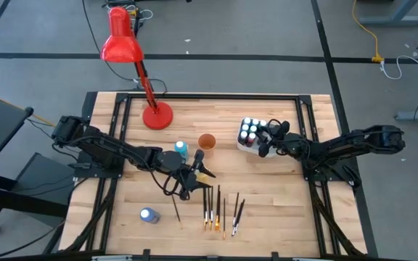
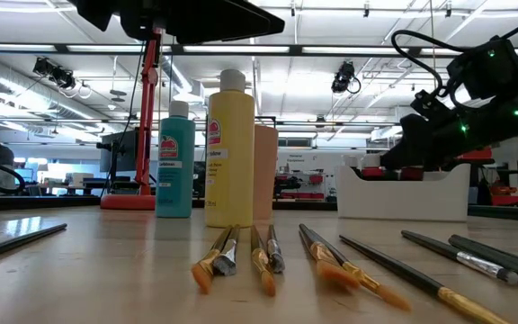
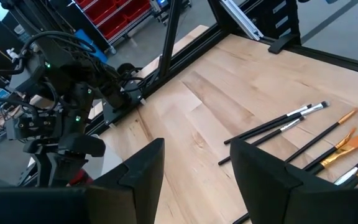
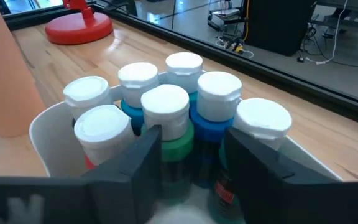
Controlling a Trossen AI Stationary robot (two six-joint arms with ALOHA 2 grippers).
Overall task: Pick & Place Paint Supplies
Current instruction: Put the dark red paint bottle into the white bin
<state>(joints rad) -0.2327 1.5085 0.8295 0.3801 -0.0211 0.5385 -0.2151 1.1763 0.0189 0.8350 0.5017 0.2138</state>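
Observation:
Several dark-handled brushes (image 1: 220,210) with orange-yellow ends lie on the table's near half, also in the low view (image 2: 331,261) and the left wrist view (image 3: 303,134). A yellow bottle (image 2: 230,148) and a teal bottle (image 2: 175,162) stand upright. A blue bottle (image 1: 148,215) lies near the table's near-left corner. My left gripper (image 1: 198,174) (image 3: 194,152) hovers open over the yellow bottle beside the brushes. Several white-capped bottles (image 4: 166,102) stand in the white tub (image 1: 251,134). My right gripper (image 1: 265,141) (image 4: 191,146) is open above them, its fingers either side of a green-labelled bottle (image 4: 174,146).
A red desk lamp (image 1: 157,114) stands at the far left of the table. A small orange cup (image 1: 207,141) sits between the teal bottle and the tub. One brush (image 1: 175,206) lies apart, left of the others. Black frame rails (image 1: 318,196) run along the table's sides.

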